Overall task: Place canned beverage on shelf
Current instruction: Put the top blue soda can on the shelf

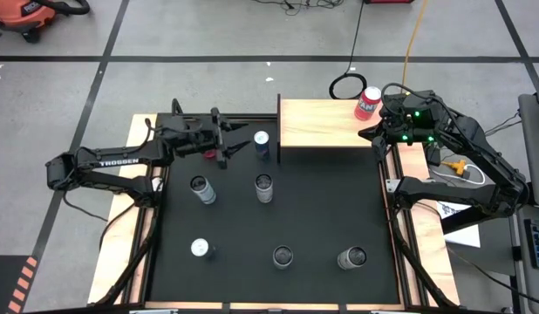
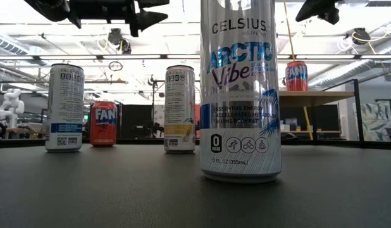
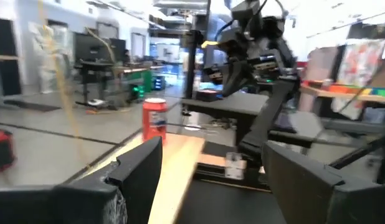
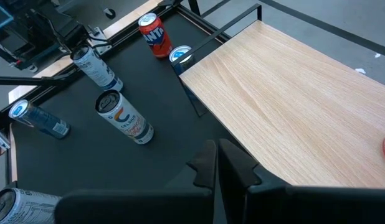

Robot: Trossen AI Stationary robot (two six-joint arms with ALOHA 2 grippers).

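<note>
The shelf (image 1: 326, 122) is a light wood platform at the far side of the black mat. A red canned beverage (image 1: 368, 103) stands upright on its far right corner, also visible in the left wrist view (image 3: 154, 119) and the low view (image 2: 296, 76). My left gripper (image 1: 243, 142) hovers above the mat left of the shelf, pointing toward it, open (image 3: 211, 177) with nothing between its fingers. My right gripper (image 1: 367, 135) hangs at the shelf's right end, near the red can, shut (image 4: 218, 165) and empty.
Several cans stand on the mat: a blue-topped one (image 1: 262, 142) beside the shelf's left end, a red one (image 4: 154, 35) under my left arm, two mid-mat (image 1: 201, 187) (image 1: 264, 186), three along the near edge (image 1: 200, 249) (image 1: 283, 255) (image 1: 351, 257). Most of the shelf top is bare.
</note>
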